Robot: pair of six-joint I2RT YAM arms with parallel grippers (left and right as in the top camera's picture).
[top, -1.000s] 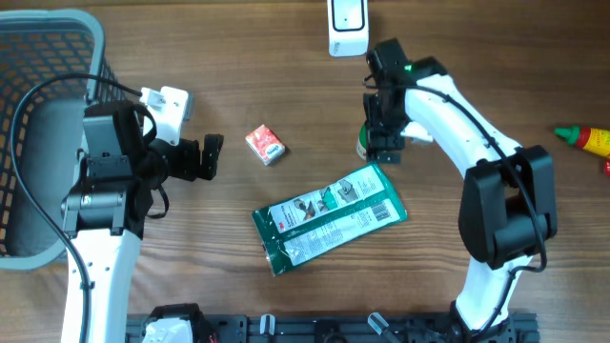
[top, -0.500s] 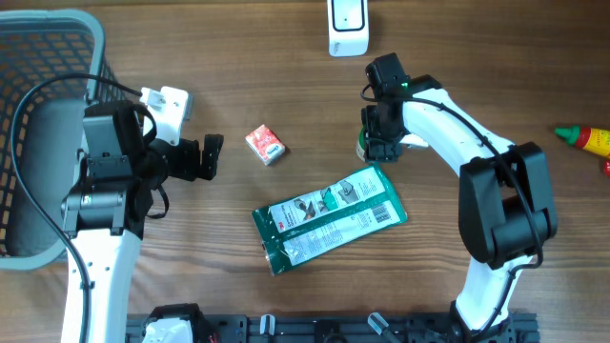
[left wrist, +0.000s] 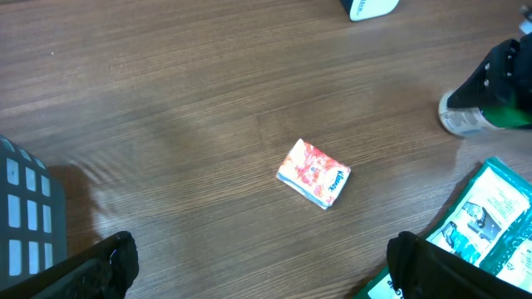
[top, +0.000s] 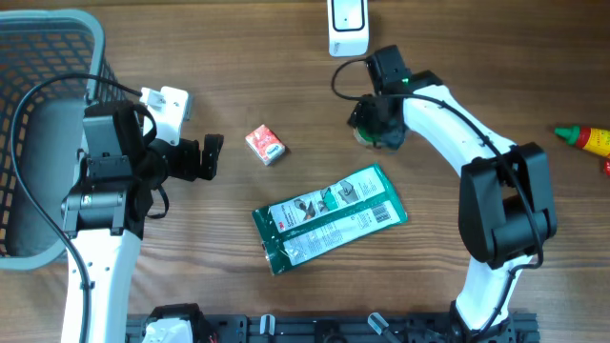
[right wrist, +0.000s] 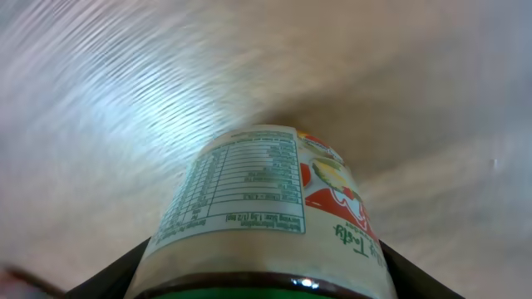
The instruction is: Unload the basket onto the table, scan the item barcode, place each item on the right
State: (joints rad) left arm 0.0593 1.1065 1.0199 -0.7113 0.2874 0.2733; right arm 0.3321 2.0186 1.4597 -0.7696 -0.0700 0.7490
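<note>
The item is a small jar [right wrist: 253, 199] with a green lid and a nutrition label. It fills the right wrist view, tilted off the table, with my right gripper [right wrist: 262, 270] opening around it just under the lid. Overhead, that gripper [top: 377, 122] and the jar [top: 366, 136] are just below the white scanner [top: 347, 25] at the back edge. The left wrist view catches the jar [left wrist: 462, 121] at far right. My left gripper [top: 212, 156] stands open and holds nothing, left of a small red tissue pack [top: 266, 145].
A green and white packet [top: 330, 219] lies flat at centre front. A grey mesh basket [top: 48, 57] stands at the far left. A red and yellow bottle [top: 586, 139] lies at the right edge.
My right gripper has shut on the jar, then turned and begun to open. The left arm has not moved.
</note>
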